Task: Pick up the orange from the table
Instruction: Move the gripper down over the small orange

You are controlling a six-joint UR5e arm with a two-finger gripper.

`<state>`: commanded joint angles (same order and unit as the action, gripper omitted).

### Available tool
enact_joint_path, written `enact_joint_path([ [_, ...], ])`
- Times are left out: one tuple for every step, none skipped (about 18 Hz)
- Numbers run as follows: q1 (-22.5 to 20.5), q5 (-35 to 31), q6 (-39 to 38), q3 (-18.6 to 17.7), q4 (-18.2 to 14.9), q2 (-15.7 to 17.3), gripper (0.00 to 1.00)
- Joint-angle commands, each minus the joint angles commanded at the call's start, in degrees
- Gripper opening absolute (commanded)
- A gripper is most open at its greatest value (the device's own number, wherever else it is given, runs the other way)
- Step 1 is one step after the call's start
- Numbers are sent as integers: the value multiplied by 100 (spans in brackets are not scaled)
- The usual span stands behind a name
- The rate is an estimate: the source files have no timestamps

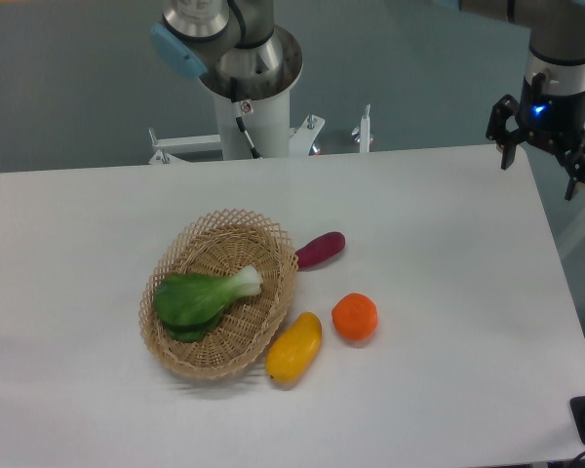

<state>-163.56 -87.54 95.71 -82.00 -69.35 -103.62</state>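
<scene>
Near the middle of the table [448, 292], a little toward its front edge, lies the orange [355, 317] — alone on the white surface, touching nothing. Just to its left is a yellow fruit [294, 347], which leans against the rim of a wicker basket [219, 346] holding a leafy green vegetable [203, 296]. A purple vegetable [320, 250] lies behind the orange, beside the basket's far rim. The gripper [544, 162] hangs well apart from the orange — up at the table's far right corner, above the edge, with a blue light glowing on its body. Its two fingers are spread wide, with nothing between them.
</scene>
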Motion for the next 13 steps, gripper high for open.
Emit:
enact_joint_path([
  [17, -9, 0, -17, 9, 0, 100],
  [35, -26, 9, -44, 26, 0, 100],
  [53, -18, -9, -44, 9, 0, 100],
  [61, -26, -9, -61, 9, 0, 100],
  [62, 0, -9, -70, 9, 0, 100],
  [88, 0, -44, -70, 9, 0, 100],
  [131, 0, -157, -88, 9, 0, 100],
  [210, 35, -489, -105, 9, 0, 100],
  [289, 122, -910, -123, 9, -26, 100],
  [351, 167, -1184, -149, 9, -35, 100],
  [447, 210, -1482, -158, 17, -70, 100],
  [500, 211, -1607, -202, 18, -79, 100],
  [562, 228, -1765, -289, 70, -88, 100],
])
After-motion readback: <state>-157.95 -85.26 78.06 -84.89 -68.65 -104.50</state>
